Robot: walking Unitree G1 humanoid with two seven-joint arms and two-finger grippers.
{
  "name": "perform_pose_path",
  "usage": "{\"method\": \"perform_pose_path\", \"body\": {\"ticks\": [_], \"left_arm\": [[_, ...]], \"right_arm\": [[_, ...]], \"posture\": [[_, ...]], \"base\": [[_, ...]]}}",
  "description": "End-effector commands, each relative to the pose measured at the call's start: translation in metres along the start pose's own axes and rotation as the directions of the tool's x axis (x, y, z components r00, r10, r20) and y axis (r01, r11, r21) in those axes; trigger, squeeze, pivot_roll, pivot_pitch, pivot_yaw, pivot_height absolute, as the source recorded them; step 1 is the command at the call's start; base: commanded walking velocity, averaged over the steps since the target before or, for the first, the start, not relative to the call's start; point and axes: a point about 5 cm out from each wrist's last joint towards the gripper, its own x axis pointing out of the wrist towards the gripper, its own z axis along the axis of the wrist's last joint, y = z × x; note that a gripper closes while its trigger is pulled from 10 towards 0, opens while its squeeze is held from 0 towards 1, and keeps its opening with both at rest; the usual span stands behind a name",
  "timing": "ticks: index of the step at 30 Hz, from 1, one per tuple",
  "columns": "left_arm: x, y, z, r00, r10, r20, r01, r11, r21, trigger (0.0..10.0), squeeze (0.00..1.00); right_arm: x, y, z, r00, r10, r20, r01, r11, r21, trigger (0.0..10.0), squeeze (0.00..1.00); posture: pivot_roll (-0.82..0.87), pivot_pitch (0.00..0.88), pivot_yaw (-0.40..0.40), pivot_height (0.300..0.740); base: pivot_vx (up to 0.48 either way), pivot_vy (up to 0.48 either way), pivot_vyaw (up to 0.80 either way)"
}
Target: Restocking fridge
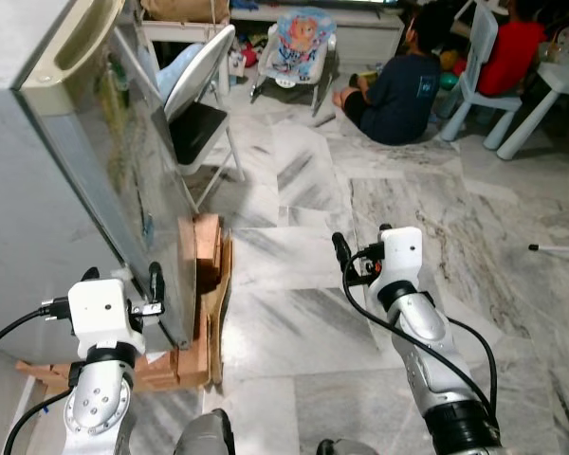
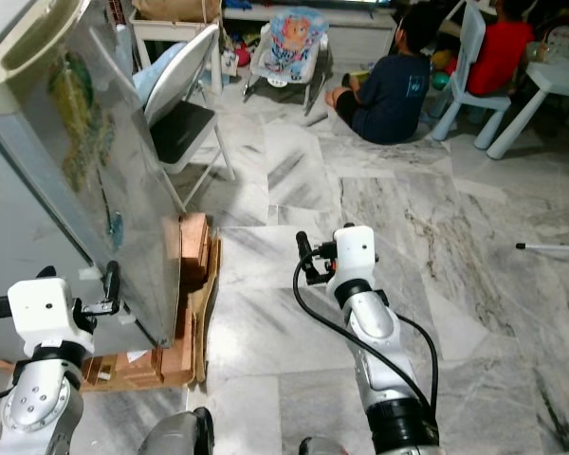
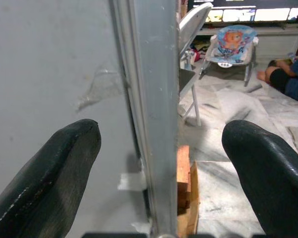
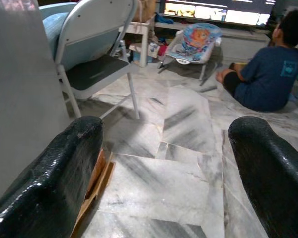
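- Step in hand, by my judgement: opening or handling the fridge door (image 1: 123, 171); no stock is held by either arm, so the restocking proper is not yet begun.
- The left gripper (image 3: 154, 163) is at the door's lower free edge, its jaws apart, one finger on each side of that edge. Whether either pad touches the metal I cannot tell.
- The right gripper (image 4: 169, 168) hangs over bare marble floor (image 1: 303, 313), near the door but apart from it, jaws apart and holding nothing.
- Next move, as I judge it: the left jaws need a firm purchase on the edge, then a pull along the door's arc; the right arm should stay out of its sweep.
- The fridge (image 1: 19, 190) stands at the robot's left, grey, raised on wooden blocks and cardboard (image 1: 204, 284). The door's face is silver and reflective, with a pale handle strip at the top; its interior is not visible.
- A folding chair (image 1: 204, 104) stands just beyond the door; one child sits on the floor and another on a small chair well beyond.
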Motion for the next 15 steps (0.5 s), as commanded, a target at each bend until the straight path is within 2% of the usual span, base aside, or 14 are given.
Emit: {"method": "perform_pose_path", "body": {"ticks": [1, 5, 15], "left_arm": [[-0.0002, -0.0028, -0.0015, 1.000, -0.011, -0.008, 0.011, 1.000, 0.001, 10.0, 0.00], [0.0001, -0.0064, 0.0013, 0.999, -0.032, 0.002, 0.032, 0.999, 0.012, 10.0, 0.00], [-0.0006, -0.0086, 0.0015, 0.999, -0.039, 0.000, 0.039, 0.999, 0.012, 10.0, 0.00]], "right_arm": [[-0.0016, -0.0062, 0.0010, 1.000, -0.013, 0.002, 0.013, 1.000, -0.011, 10.0, 0.00], [-0.0023, -0.0074, 0.0011, 1.000, -0.017, 0.000, 0.017, 1.000, -0.014, 10.0, 0.00], [-0.0053, -0.0094, -0.0029, 1.000, -0.024, -0.015, 0.023, 1.000, -0.017, 10.0, 0.00]], "posture": [[0.01, 0.108, -0.039, 0.740], [0.01, 0.110, -0.039, 0.740], [0.02, 0.111, -0.037, 0.740]], "base": [[0.000, 0.330, 0.00], [0.000, 0.322, 0.00], [0.000, 0.000, 0.00]]}}
